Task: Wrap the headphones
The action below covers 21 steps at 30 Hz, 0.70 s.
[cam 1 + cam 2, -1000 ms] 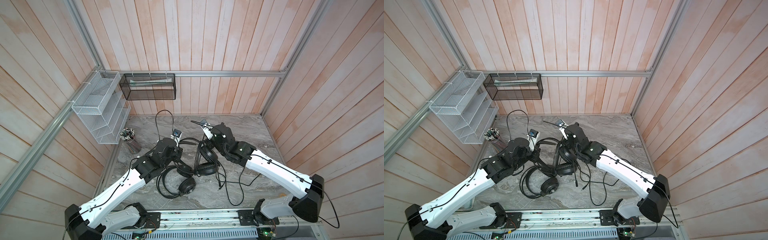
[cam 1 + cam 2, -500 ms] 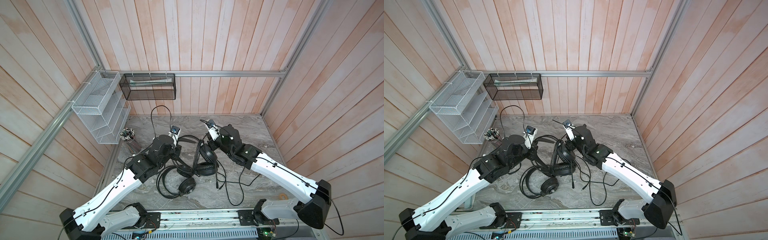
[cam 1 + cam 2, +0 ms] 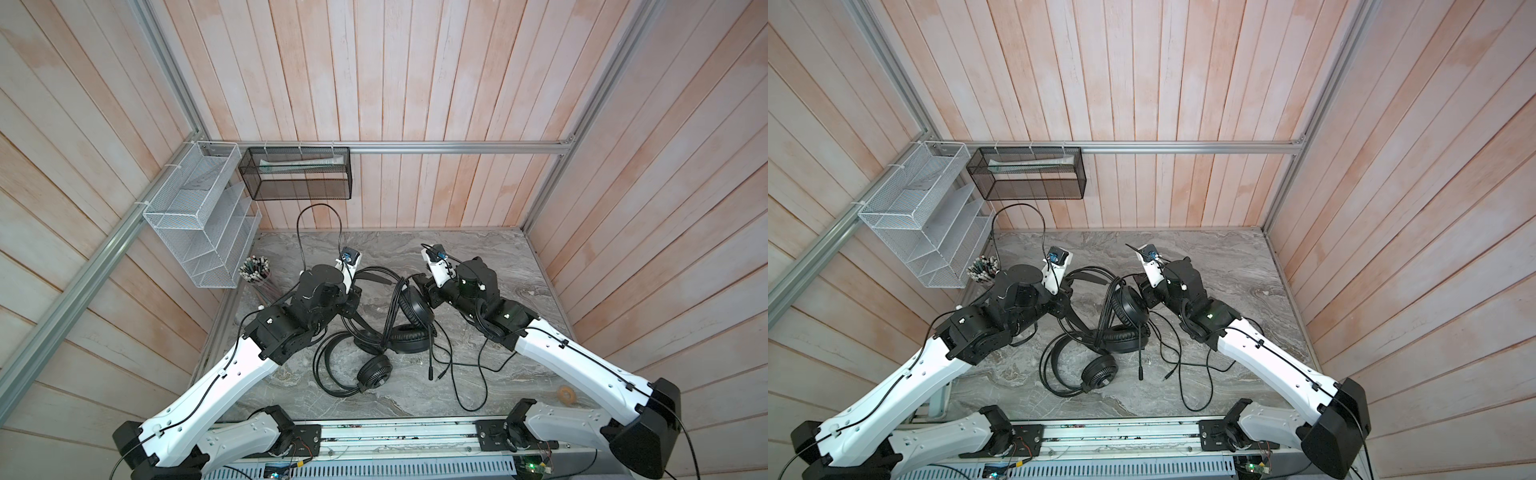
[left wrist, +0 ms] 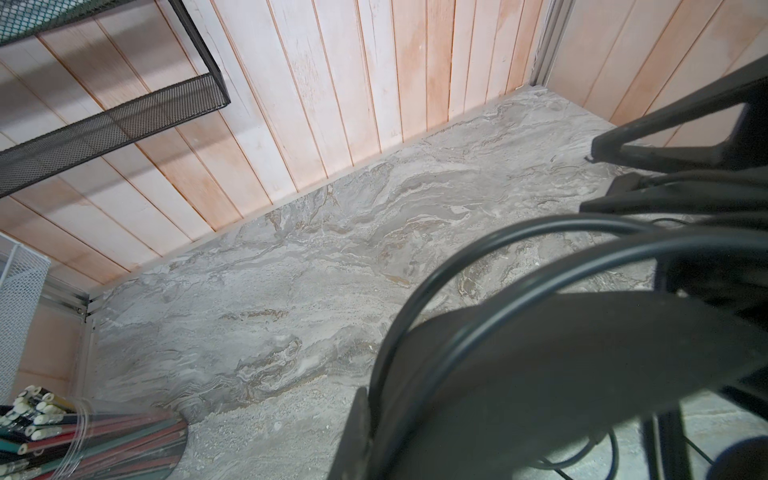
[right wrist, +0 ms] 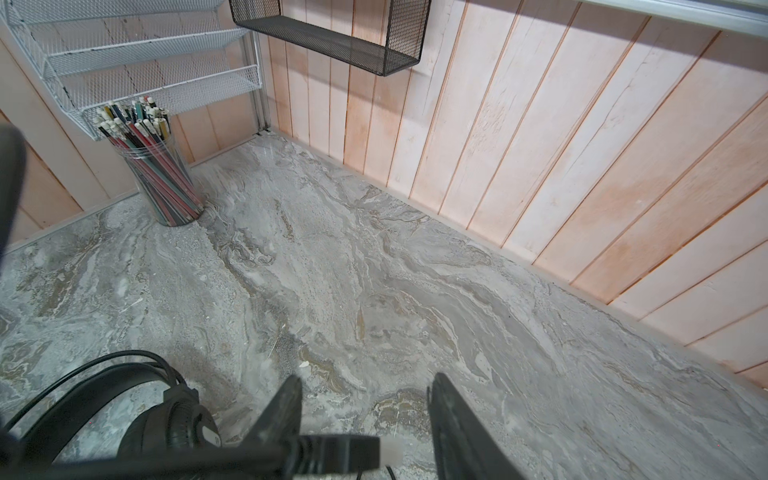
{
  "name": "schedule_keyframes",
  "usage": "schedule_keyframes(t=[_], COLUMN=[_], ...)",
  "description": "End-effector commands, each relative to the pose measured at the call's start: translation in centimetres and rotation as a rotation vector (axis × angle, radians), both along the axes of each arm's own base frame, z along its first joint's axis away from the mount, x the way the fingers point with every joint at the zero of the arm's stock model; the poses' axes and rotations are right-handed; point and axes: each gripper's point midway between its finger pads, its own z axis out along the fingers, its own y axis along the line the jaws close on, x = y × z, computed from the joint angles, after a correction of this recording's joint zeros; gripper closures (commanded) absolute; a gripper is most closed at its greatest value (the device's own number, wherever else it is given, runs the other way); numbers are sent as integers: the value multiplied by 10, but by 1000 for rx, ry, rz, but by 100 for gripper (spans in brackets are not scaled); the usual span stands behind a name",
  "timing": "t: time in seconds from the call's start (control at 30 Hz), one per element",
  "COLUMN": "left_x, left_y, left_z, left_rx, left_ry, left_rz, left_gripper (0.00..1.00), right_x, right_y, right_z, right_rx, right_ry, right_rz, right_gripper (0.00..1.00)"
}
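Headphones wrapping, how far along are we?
Much looks done: one pair is held up with its cable wound in loops, the other lies coiled on the table. In hand: left claw shut on one headband, right claw open. Still to do: wrapping the loose cable end.

Soft, even light, faint shadows. Right beside the left pincer (image 4: pixel 590 178), the headphones (image 4: pixel 540 374) look big and blurry.

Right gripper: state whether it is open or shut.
Open. In the right wrist view the right gripper has its two black fingers apart, bare grey marble tabletop showing between them.
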Motion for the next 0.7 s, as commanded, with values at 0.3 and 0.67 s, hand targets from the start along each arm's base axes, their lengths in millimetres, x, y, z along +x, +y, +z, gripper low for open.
schedule_keyframes(t=[0.3,0.67], left_x=[26,89], left_y=[-7,1], left_z=[91,68], left_rx=[-306,-293], left_ry=[-191,-205], left_rz=[23,147], left_gripper=[100,100], right_x=[1,16], right_y=[-34,-168], right_z=[-18,-48], right_rx=[137,243], right_ry=[79,61], right_rz=[-108,-724], right_gripper=[41,1])
